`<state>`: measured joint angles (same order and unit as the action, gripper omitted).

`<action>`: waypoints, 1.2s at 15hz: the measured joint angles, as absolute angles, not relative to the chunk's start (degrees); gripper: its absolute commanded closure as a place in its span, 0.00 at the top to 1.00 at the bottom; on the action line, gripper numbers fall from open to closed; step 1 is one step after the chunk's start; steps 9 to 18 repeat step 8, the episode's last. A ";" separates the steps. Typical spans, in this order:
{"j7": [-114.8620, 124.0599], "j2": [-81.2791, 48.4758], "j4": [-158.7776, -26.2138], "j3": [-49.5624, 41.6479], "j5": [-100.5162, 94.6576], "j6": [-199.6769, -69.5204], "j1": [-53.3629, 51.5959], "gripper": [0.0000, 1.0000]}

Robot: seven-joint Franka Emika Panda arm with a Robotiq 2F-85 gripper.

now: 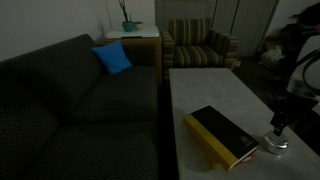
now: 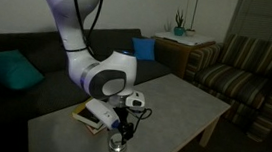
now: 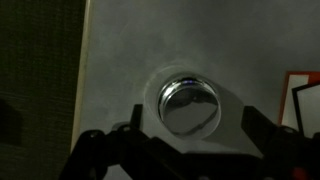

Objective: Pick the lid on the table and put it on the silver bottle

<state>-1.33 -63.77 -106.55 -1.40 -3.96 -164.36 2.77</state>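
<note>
Because the jaws hang parted right above the silver bottle (image 1: 275, 146) in an exterior view, the main risk I judge is a knock. The bottle is small and squat and stands close to a near corner of the worktop (image 1: 215, 90). A descent slightly off-centre could tip it or push it toward the edge. The black-and-yellow book (image 1: 222, 136) lies just beside it, on the side of the sofa (image 1: 70, 95), so a sideways slide would run into the cover. The blue cushion (image 1: 112, 58) and the striped armchair (image 1: 200, 45) are well apart and in nobody's way. The picture is dim, and no separate lid shows on the worktop.

In an exterior view, the arm (image 2: 103, 80) bends low over the worktop (image 2: 188, 106), with the jaws just above the bottle (image 2: 117, 145) at the near edge. The book (image 2: 90, 114) lies directly behind, partly hidden by the wrist, and a wide swing away could clip it.

In the wrist view the jaws stand apart and hold nothing, their dark fingers (image 3: 100, 152) at either side below the bottle (image 3: 190, 105). I cannot tell whether its shiny round top is the lid already seated or the open mouth. If a lid sits there loose or askew, a careless squeeze or brush would dislodge it. The book's corner (image 3: 305, 100) shows near the right.
</note>
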 measured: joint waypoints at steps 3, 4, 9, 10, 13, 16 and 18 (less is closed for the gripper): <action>-0.09 -59.24 -114.14 -2.21 -3.96 -170.19 2.14 1.00; 0.01 -58.11 -115.90 -2.41 -3.96 -171.51 1.97 1.00; 0.02 -54.87 -119.85 -3.24 -3.97 -174.20 0.91 1.00; 0.02 -54.87 -119.85 -3.24 -3.97 -174.20 0.91 1.00; 0.02 -54.87 -119.85 -3.24 -3.97 -174.20 0.91 1.00; 0.02 -54.87 -119.85 -3.24 -3.97 -174.20 0.91 1.00; 0.02 -54.87 -119.85 -3.24 -3.97 -174.20 0.91 1.00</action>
